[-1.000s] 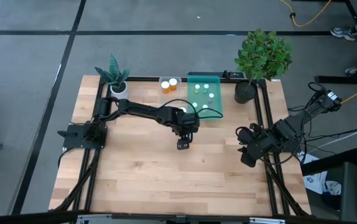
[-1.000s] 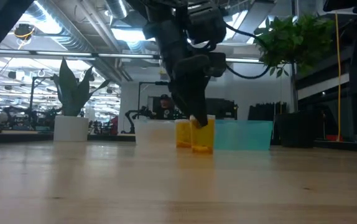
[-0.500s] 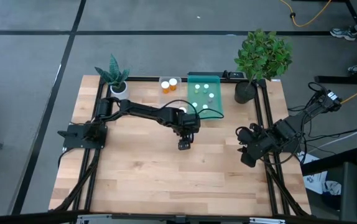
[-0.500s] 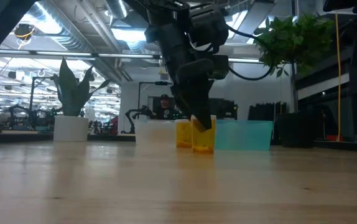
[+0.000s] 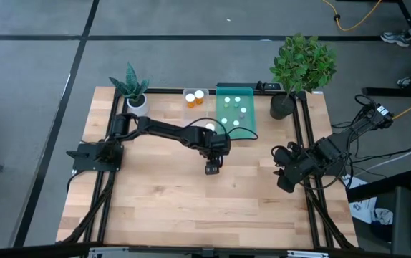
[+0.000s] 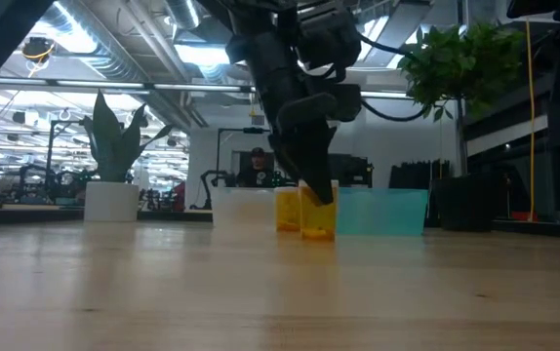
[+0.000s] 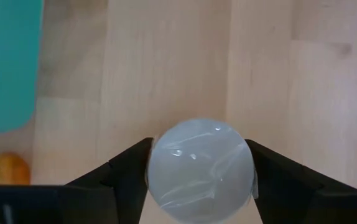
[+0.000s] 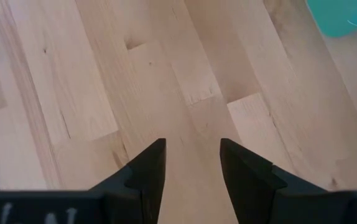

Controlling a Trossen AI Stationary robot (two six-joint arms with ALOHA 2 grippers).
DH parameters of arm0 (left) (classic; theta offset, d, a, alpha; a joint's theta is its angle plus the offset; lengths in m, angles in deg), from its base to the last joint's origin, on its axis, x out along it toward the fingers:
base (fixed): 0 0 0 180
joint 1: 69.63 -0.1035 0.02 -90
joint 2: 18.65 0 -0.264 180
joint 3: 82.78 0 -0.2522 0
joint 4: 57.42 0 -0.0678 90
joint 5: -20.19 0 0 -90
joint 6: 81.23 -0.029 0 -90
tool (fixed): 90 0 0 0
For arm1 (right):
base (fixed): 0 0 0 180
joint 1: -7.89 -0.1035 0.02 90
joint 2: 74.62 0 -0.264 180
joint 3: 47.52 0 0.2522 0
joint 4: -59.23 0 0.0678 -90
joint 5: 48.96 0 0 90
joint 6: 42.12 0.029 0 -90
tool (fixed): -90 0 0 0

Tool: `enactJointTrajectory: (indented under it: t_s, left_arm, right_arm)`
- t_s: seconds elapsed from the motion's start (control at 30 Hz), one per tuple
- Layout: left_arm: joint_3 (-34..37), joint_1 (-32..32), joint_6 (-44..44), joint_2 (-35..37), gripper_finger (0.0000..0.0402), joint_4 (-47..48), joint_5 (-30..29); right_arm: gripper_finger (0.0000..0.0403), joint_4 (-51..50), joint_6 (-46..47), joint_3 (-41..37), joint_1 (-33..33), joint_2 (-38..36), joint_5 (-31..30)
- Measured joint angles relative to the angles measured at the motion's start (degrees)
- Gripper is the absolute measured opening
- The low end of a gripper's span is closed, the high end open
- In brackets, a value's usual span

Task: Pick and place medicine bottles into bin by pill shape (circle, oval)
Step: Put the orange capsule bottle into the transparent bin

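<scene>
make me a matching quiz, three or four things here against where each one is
Things:
1. left pincer
2. right pincer
3. teal bin
4. leafy plant

Places:
a. far right corner of the table
b. over bare wood at the right edge
c. far side, middle, with white caps inside
d. either side of a white-capped bottle mid-table

Pairs: 1-d, 2-b, 3-c, 4-a

Orange bottle (image 6: 318,216) with white cap (image 7: 201,163), teal bin (image 5: 235,110).
</scene>
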Motion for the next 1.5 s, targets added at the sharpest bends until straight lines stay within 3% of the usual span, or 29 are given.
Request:
enactJointTrajectory:
  t_s: [0.27,0.47,0.77,0.97,1.1,1.5]
  left_arm:
    - [-0.36,-0.4,0.4,2.1,0.0186,3.78,-0.53]
    - [-4.41,-3.52,-6.34,7.53,0.0185,12.33,-4.77]
    - [-4.69,-17.08,-10.6,14.6,0.0186,15.32,-4.49]
    - [1.15,-25.76,-11.11,13.18,0.0186,9.02,1.05]
    - [5.42,-29.38,-11.57,12.81,0.0186,2.49,1.47]
    - [12.35,-31.91,-11.09,12.81,0.0186,-0.92,1.23]
  right_arm:
    - [0.0154,-0.02,0.0,0.0,0.0,0.0,0.0]
    - [0.0154,0.0,0.0,-0.01,0.02,0.0,0.02]
    - [0.0154,0.04,-0.01,-0.01,0.02,0.0,0.02]
    - [0.0154,0.04,-0.04,-0.01,0.02,0.0,-1.1]
    - [0.0154,0.04,-0.04,-0.01,0.02,-0.02,-1.34]
    - [0.0154,0.02,-0.04,-0.01,0.02,-0.02,-1.4]
